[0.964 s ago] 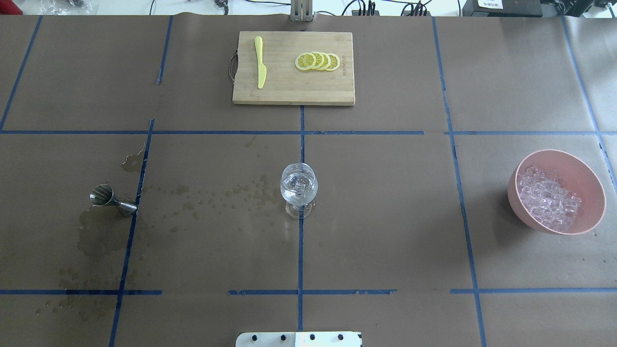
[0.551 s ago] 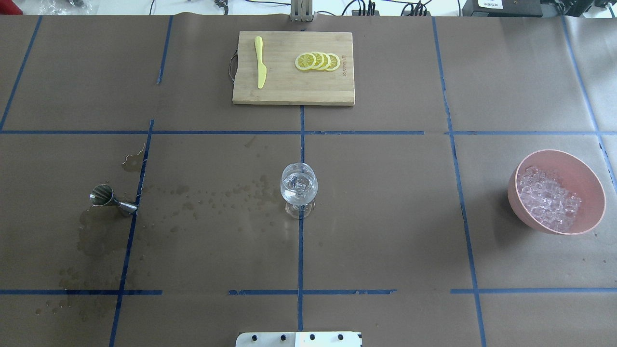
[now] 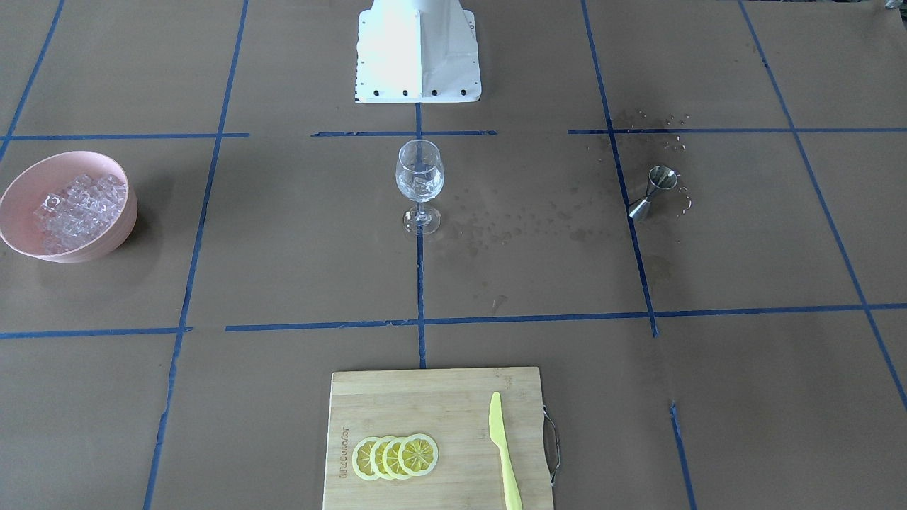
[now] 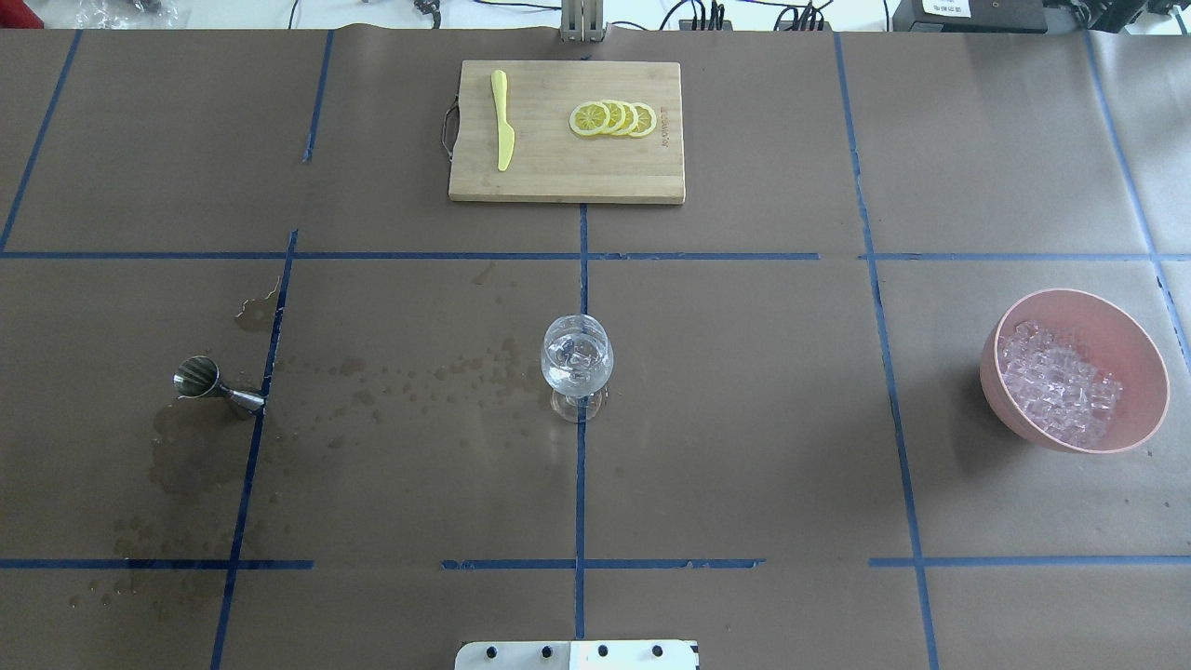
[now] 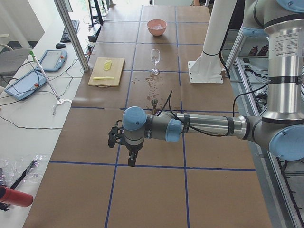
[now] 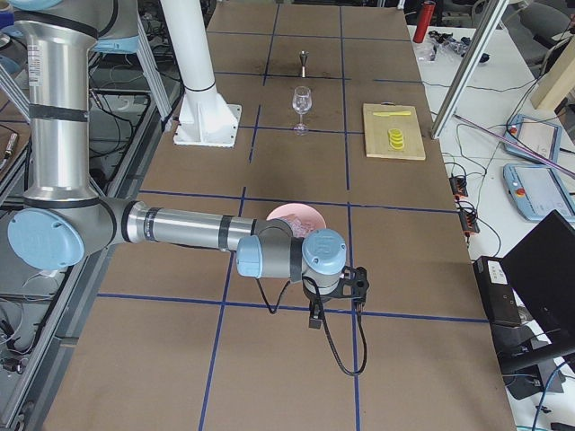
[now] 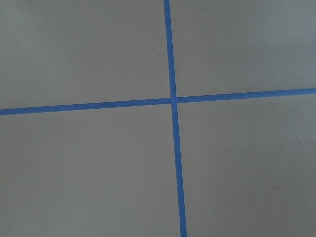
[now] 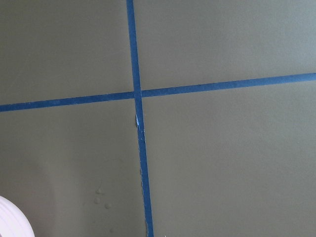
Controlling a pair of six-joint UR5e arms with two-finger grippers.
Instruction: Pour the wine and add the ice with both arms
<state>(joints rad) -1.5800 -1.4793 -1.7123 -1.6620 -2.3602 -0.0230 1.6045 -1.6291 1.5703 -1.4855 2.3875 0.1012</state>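
A clear wine glass (image 4: 577, 358) stands upright at the table's centre on a blue tape line. It holds ice cubes (image 3: 420, 185) and a little clear wine that is barely visible. More ice (image 4: 1061, 386) fills a pink bowl (image 4: 1149, 372) at the right. My left gripper (image 5: 130, 159) hangs over the table's left end, far from the glass. My right gripper (image 6: 314, 319) hangs just beyond the bowl (image 6: 289, 215) at the right end. Both grippers show only in the side views, so I cannot tell whether they are open or shut. The wrist views show paper, tape and the bowl's rim.
A steel jigger (image 4: 219, 388) stands upright at the left amid wet stains. A bamboo cutting board (image 4: 558, 177) at the far middle carries lemon slices (image 4: 614, 119) and a yellow knife (image 4: 502, 121). The white base block (image 3: 418, 49) stands in front of the glass.
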